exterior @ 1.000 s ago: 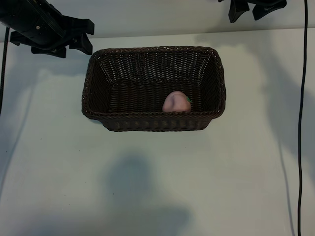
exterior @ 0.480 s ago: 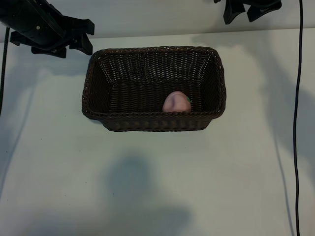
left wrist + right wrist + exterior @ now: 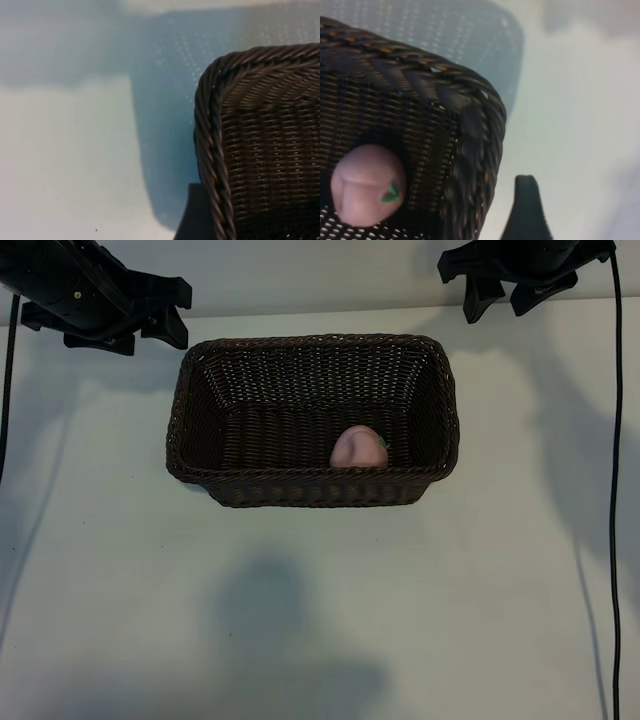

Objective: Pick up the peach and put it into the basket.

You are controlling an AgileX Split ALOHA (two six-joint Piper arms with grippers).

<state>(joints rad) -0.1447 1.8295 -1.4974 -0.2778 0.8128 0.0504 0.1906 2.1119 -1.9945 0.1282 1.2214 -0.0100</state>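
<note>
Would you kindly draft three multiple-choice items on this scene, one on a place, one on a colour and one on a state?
1. Where is the peach?
A. on the table
B. inside the basket
C. in a pincer

2. What colour is the basket?
A. dark brown
B. white
C. green

3. How does the right pincer stand?
A. shut on the peach
B. open, holding nothing
C. shut on the rim

Answers: 1 B, it rests by the near wall; 2 A, the wicker is dark brown; 3 B, its fingers are apart above the far right corner.

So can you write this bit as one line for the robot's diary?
peach: inside basket | left hand: open, empty, beside basket's corner | right hand: open, empty, above table
</note>
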